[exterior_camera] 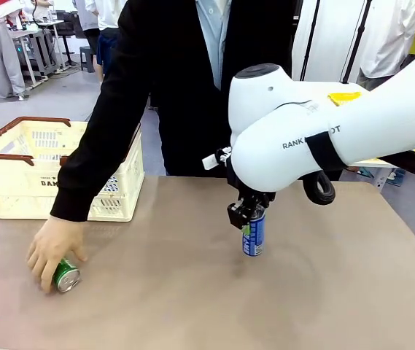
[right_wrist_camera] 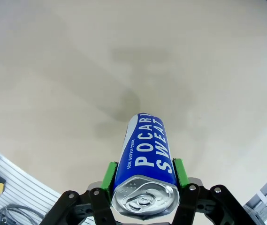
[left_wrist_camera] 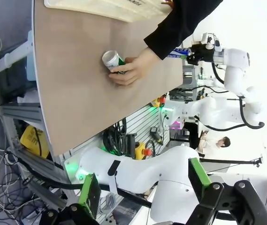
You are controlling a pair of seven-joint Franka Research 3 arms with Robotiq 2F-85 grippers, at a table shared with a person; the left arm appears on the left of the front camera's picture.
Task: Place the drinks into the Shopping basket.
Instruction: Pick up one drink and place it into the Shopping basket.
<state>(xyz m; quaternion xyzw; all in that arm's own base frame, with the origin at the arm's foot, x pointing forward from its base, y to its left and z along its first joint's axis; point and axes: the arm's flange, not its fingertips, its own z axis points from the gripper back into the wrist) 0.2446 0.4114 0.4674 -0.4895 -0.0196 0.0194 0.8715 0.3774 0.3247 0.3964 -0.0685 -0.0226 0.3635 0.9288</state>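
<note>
Front view: the Shopping basket (exterior_camera: 17, 182) sits at the far left of the worktop (exterior_camera: 192, 306), cream slotted walls under a dark brown rim. I cannot see down to its floor, and a person's black sleeve (exterior_camera: 98, 160) covers most of the print on its side. The green can (exterior_camera: 67, 275) lies on its side near the front left, silver top toward me, under the person's hand (exterior_camera: 52, 248). The blue can (right_wrist_camera: 145, 150) reads "POCARI SWEAT" and "ION SUPPLY DRINK" — my right tool (right_wrist_camera: 144, 174) is clamped on it just below the top, with the can upright at mid-worktop. Whether its base touches the surface I cannot tell. My left tool (left_wrist_camera: 145, 187) stands wide apart, holding nothing.
</note>
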